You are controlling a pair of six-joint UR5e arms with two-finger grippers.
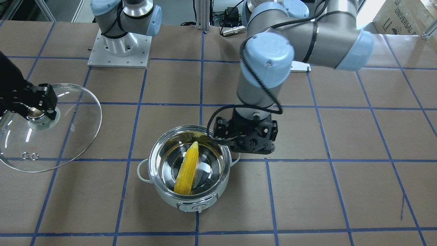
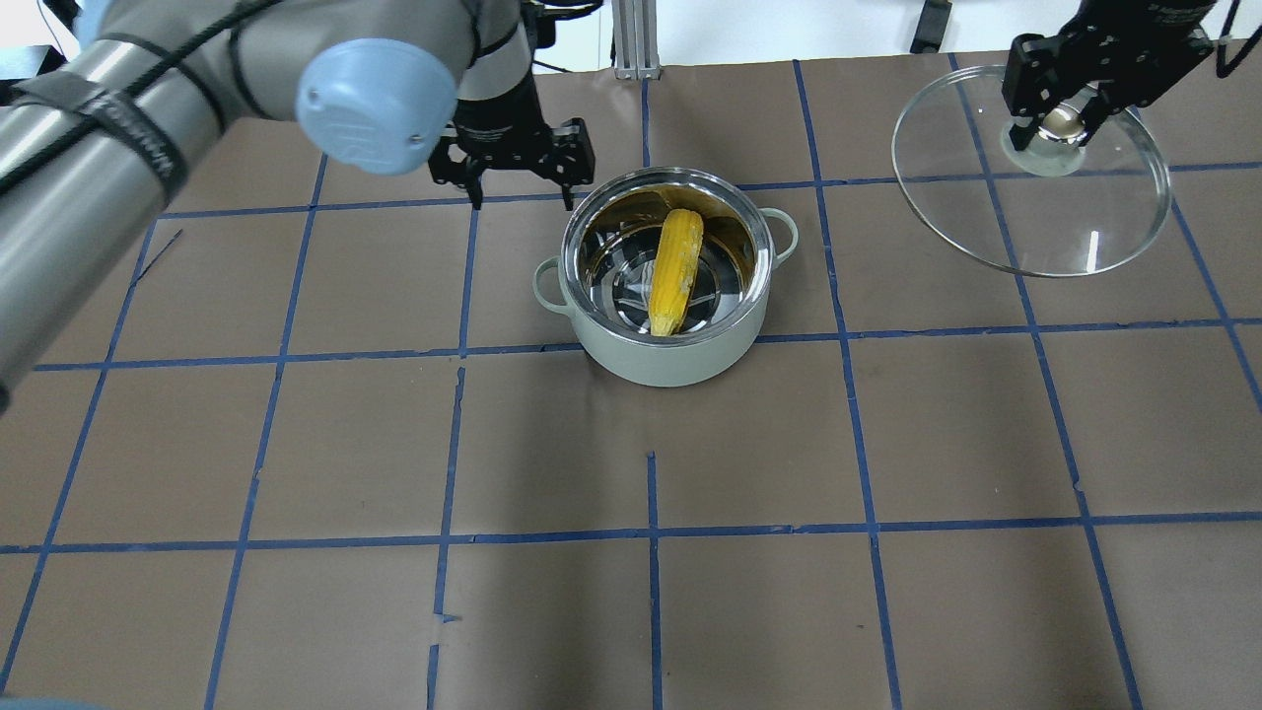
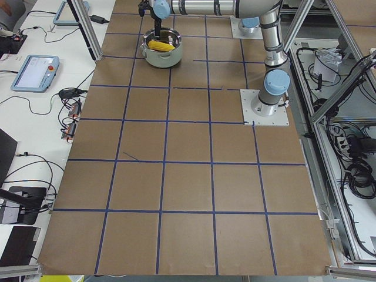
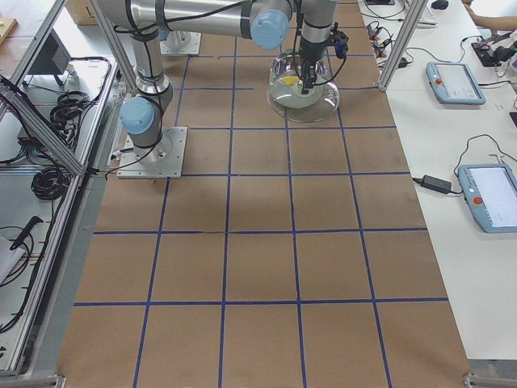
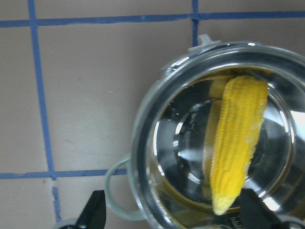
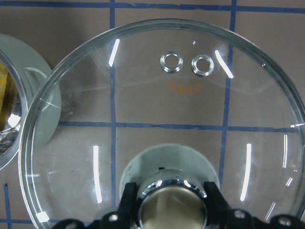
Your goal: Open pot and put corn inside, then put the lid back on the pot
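The pot stands open near the table's middle, with the corn lying inside on the steel bottom. The pot and corn also show in the front view, and the corn in the left wrist view. My left gripper is open and empty, just beside the pot's rim on my left. My right gripper is shut on the knob of the glass lid, well off to the pot's right. The lid fills the right wrist view. It hangs well clear of the table.
Blue tape lines grid the brown table. The right arm's base plate sits at the robot's side. A cardboard box stands off one corner. Tablets and cables lie on the side benches, with frame posts at the table's edges.
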